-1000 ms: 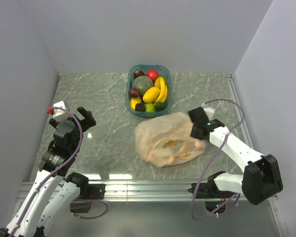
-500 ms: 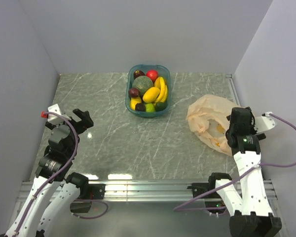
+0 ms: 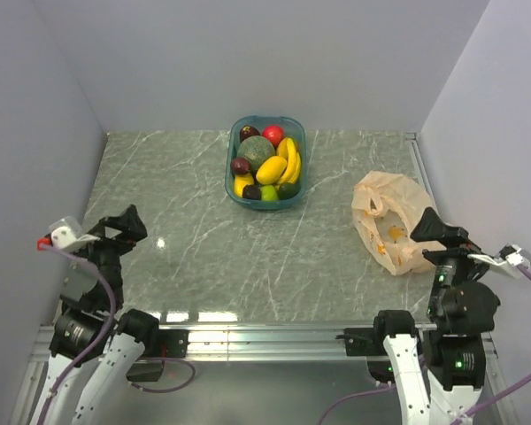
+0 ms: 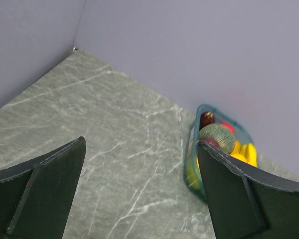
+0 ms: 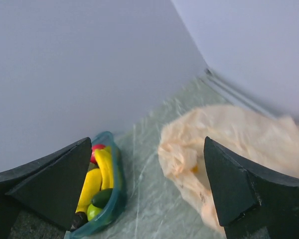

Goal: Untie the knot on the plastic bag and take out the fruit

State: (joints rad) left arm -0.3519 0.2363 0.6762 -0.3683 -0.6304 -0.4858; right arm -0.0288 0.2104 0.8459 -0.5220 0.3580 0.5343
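right hand [image 3: 440,232] released, jaws wide, pulled back off plastic bag [image 3: 385,199] | bag shifted from tabletop [image 3: 186,239] centre to right edge, lying slack | left hand [image 3: 117,228] released, retreated leftward | fruit [image 3: 258,150] heaped in blue tub [image 3: 231,181]

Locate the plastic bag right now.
In the top view, the plastic bag lies on the table at its right side, right of the blue tub and just beyond the right hand.
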